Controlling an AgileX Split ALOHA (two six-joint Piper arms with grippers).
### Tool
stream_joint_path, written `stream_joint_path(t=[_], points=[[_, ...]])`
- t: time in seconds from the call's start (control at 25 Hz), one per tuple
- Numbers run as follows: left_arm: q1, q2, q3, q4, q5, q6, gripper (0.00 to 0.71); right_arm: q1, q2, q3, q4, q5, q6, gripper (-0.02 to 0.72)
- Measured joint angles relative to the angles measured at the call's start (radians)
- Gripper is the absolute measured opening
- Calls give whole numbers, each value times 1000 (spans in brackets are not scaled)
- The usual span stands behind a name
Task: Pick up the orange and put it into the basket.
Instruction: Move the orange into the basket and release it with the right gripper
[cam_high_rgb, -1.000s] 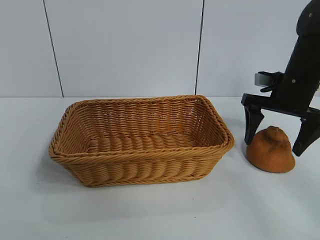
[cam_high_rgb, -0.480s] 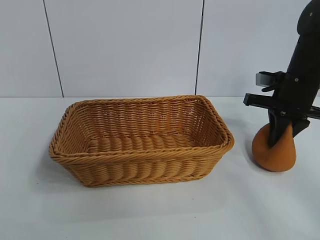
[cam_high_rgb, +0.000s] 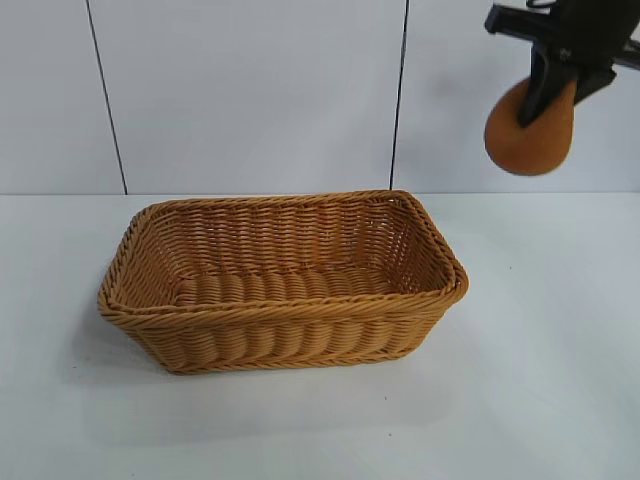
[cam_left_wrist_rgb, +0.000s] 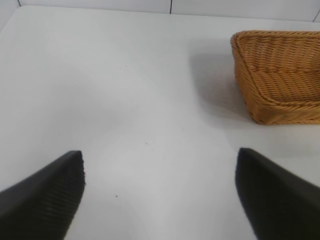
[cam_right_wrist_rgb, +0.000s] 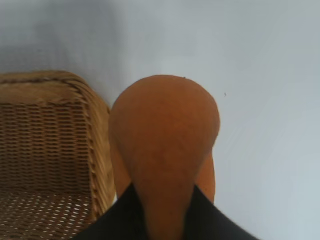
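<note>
My right jaws (cam_high_rgb: 553, 88) pinch the orange (cam_high_rgb: 528, 130), lifted off tabletop. Carry step; next: swing over basket (cam_high_rgb: 283, 300), below-left, w/ release. Left jaws (cam_left_wrist_rgb: 159, 192) spread, idle.

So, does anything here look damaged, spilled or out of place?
Nothing stands out. The right gripper holds the orange in the air, to the right of the basket, which stands upright and empty. The left gripper hangs open over bare table.
</note>
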Motion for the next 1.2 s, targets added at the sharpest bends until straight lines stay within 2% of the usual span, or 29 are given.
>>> stream_joint_path(t=[0.16,0.44,0.64,0.84,1.0,1.08,1.16,1.2], points=[[0,0,0,0,0,0,585,124,1,0,0,2,18,44],[0,0,0,0,0,0,585,298,10,0,9,-61,36,44],[0,0,0,0,0,0,585,314,78,0,13,-77,62,44],[0,0,0,0,0,0,585,314,226,0,9,-141,66,44],[0,0,0,0,0,0,585,314,324,4,52,-156,67,44],[0,0,0,0,0,0,585,314,339,5,63,-155,66,80],[0,0,0,0,0,0,585,314,339,4,65,-155,66,174],[0,0,0,0,0,0,585,314,337,-1,66,-155,66,253]])
